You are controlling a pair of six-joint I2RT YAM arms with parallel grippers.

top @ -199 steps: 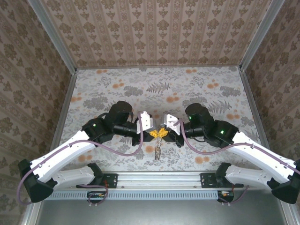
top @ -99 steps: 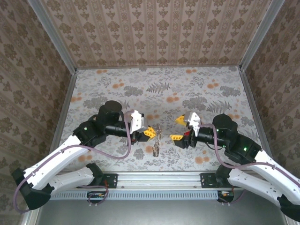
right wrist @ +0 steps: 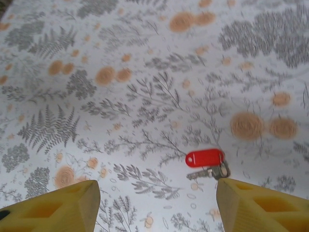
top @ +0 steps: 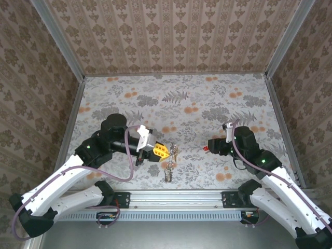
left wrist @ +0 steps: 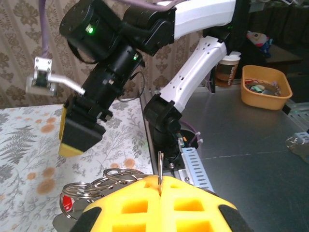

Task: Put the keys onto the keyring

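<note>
Largest, a table in grey-leaf and orange-flower print, boxed in on the left, right and far sides by patterned walls.

At near left, the left arm, white and black, bent in toward the centre. At near right, the right arm, elbow out to the right, wrist turned down over the table right of centre.

At the tip of the former, the left gripper: yellow fingers pressed together, clamped on the keyring, a thin loop of wire standing up out of the seam between them. Left of that loop in the wrist view, a run of linked steel rings, with a red patch behind them too hidden to name. From above, the keyring just right of the yellow tips, near the table's centre and toward its near edge. Just nearer again, a small metal cluster; hanging or lying, cannot tell.

On the other side, the right gripper: yellow fingers set wide apart, nothing between them, hovering over the print.

Smallest, the red-headed key, flat on the table below that gripper, ahead of its parted fingers. Touching the red head's near side, a grey metal blade and a small ring. Well apart from the keyring, to its right.
</note>
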